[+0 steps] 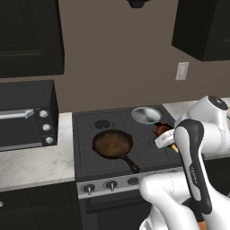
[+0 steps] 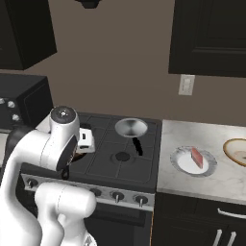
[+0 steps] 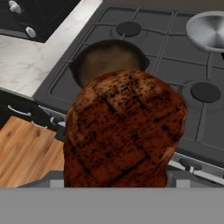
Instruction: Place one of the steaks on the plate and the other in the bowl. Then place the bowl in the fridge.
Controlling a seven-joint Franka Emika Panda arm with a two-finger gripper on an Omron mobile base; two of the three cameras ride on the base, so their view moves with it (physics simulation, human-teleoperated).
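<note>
Black skillet (image 1: 112,143) on the stove (image 2: 120,166) looks empty, so we judge both steaks lifted out. Brown steak (image 3: 124,131) sits right before the hand camera, over the stove front; jaws seem spread wide around it, so we read it as pinched, though it hides the fingertips. Further right, the pink steak (image 2: 197,157) already lies on the plate (image 2: 182,161): that step is done. Bowl (image 2: 236,150) is cut off at the counter's right edge, apparently empty. Left: steak into bowl, bowl into fridge.
</note>
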